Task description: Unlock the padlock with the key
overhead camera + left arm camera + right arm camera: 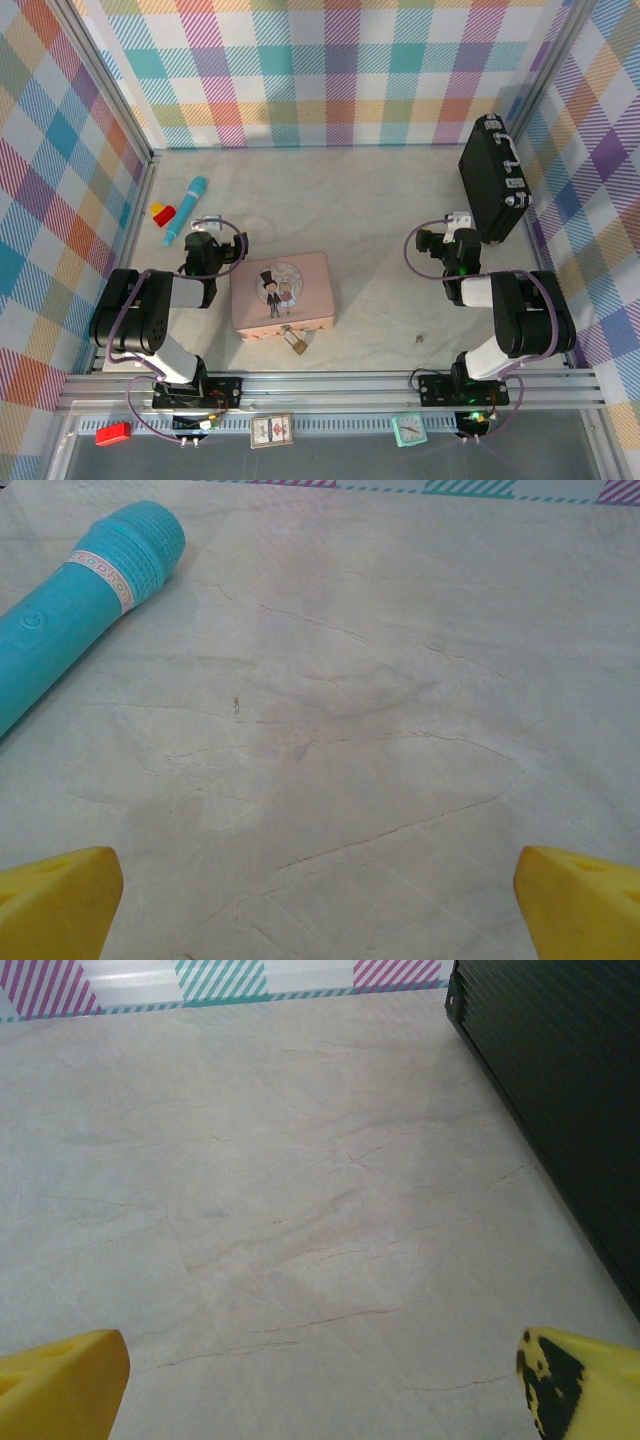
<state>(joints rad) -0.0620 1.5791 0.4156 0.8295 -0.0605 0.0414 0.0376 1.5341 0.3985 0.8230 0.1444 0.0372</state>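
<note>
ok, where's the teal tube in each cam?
Top external: teal tube, far left of the table, beside the red-yellow block.
Left wrist: the tube lies diagonally in the upper left corner.
Right wrist: faces the black case along its right edge, on the table's opposite side.
Shared landmark: the pale marbled tabletop.

Top camera overhead, sees whole table [380,200]; wrist cameras low, close, facing forward across it.
</note>
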